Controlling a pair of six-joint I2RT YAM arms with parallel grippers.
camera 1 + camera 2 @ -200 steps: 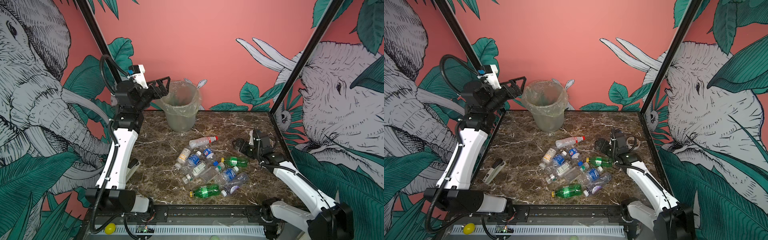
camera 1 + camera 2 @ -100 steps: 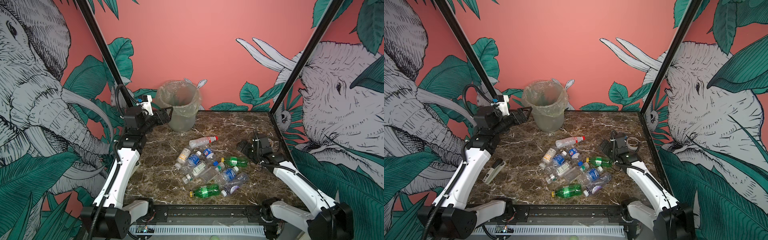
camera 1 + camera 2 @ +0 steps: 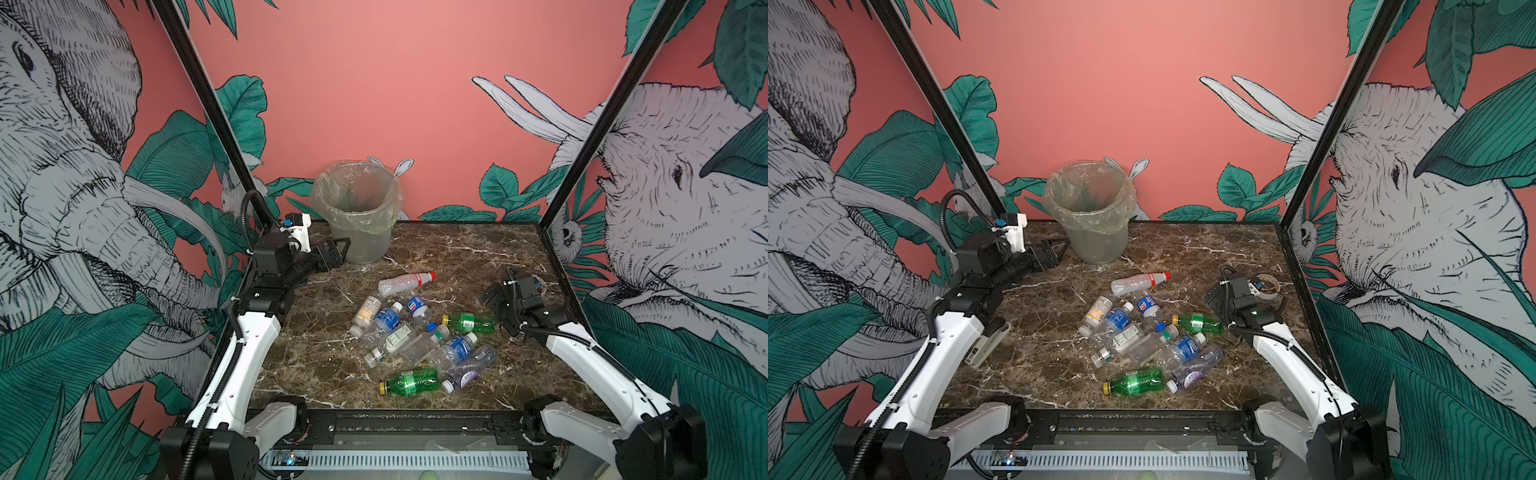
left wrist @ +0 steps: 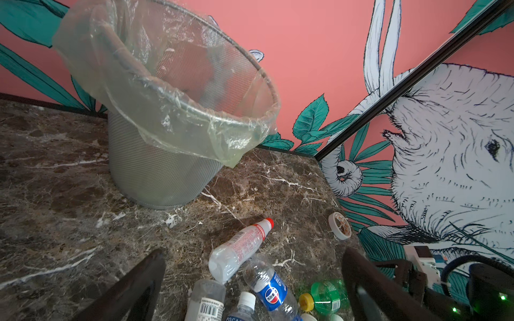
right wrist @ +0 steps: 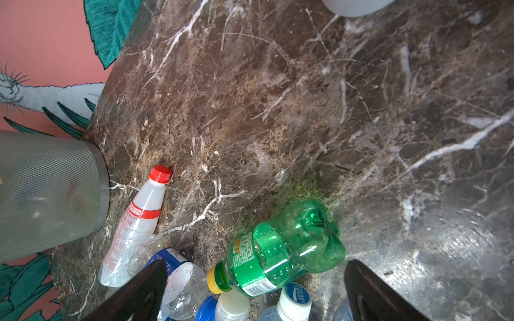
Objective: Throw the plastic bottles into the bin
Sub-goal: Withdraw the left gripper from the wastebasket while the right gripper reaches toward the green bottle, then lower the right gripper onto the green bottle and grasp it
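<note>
Awaiting pickup: plastic bottles (image 3: 386, 319) heaped on tabletop (image 3: 457, 257). Left gripper (image 3: 337, 251), right gripper (image 3: 488, 296): fingers wide, empty. Straddle green bottle (image 5: 286, 244) mid-body before closing.

About eleven bottles (image 3: 415, 347) — one bin (image 3: 357, 195)

L gripper (image 3: 336, 254) – jaws wide, empty; R gripper (image 3: 491, 297) – same, angled down.

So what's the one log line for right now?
left gripper: open, empty, near bin | right gripper: open, empty, beside a green bottle | bottles: on table, none gripped
</note>
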